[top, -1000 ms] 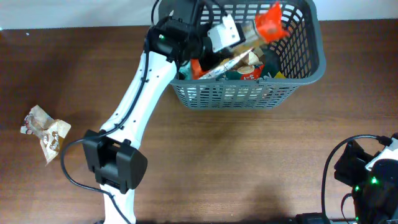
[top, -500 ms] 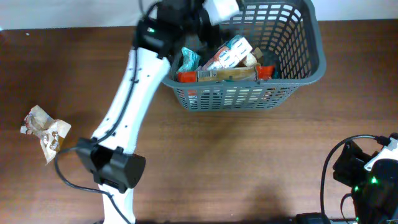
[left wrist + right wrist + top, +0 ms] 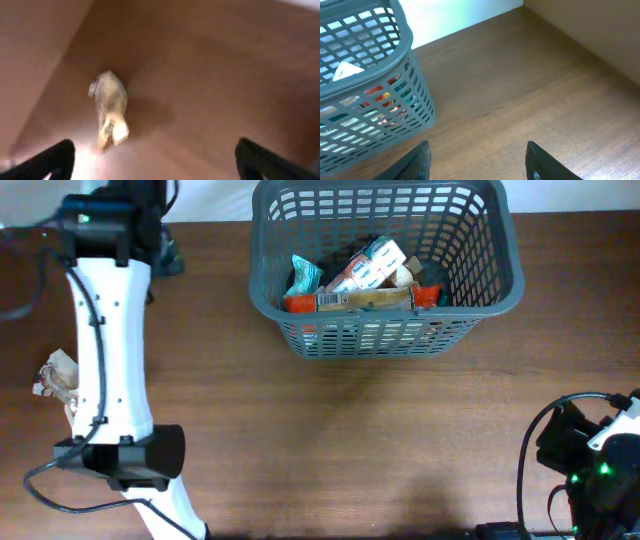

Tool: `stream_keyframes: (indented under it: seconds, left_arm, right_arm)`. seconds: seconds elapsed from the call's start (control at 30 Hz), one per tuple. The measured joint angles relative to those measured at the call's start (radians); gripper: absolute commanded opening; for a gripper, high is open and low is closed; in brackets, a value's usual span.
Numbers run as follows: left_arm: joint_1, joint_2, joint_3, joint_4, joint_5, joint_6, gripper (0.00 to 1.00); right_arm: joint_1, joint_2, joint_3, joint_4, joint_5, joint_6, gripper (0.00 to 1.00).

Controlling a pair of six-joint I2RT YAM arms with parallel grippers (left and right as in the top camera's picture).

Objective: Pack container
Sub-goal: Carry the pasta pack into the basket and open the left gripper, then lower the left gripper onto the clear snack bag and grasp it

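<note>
The container (image 3: 384, 336), a dark grey lattice basket, stands at the back of the table with several snack packets (image 3: 352, 284) lying inside. One crumpled beige packet (image 3: 58, 374) lies loose on the wood at the far left, partly behind my left arm (image 3: 104, 330). In the left wrist view that packet (image 3: 111, 107) sits ahead of my left gripper (image 3: 154, 152), which is open and empty, well above the table. My right gripper (image 3: 479, 147) is open over bare wood, with the container (image 3: 370, 100) to its left.
My right arm (image 3: 592, 465) rests with its cables at the near right corner. A white wall strip runs along the table's far edge. Brown wood lies between the basket and the front edge.
My left arm has swung from over the basket to the far left. The packet it held now lies in the basket, and its jaws have opened. The right arm is still.
</note>
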Motion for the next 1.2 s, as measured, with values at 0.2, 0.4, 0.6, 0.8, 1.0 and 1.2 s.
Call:
stream_keyframes:
  seconds: [0.2, 0.4, 0.6, 0.8, 1.0, 1.2]
  left_arm:
    - [0.068, 0.000, -0.139, -0.006, 0.080, -0.184, 0.67]
    - [0.180, 0.002, -0.385, -0.009, 0.098, -0.385, 0.54]
    - [0.205, 0.002, -0.435, -0.010, 0.072, -0.440, 0.55]
    - [0.268, 0.002, -0.435, -0.010, 0.050, -0.448, 0.56]
    - [0.418, 0.002, -0.435, -0.006, 0.041, -0.454, 0.93]
    - [0.533, 0.001, -0.444, 0.097, 0.037, -0.373, 1.00]
  right_arm:
    - [0.000, 0.002, 0.000, 0.006, 0.000, 0.000, 0.57]
    - [0.000, 0.023, 0.000, 0.008, 0.000, 0.000, 0.57]
    - [0.000, 0.048, 0.000, 0.016, 0.000, 0.000, 0.57]
    - [0.000, 0.066, 0.000, 0.018, 0.000, -0.001, 0.57]
    - [0.000, 0.080, 0.000, 0.019, 0.000, 0.000, 0.57]
    - [0.000, 0.080, 0.000, 0.019, 0.000, -0.001, 0.57]
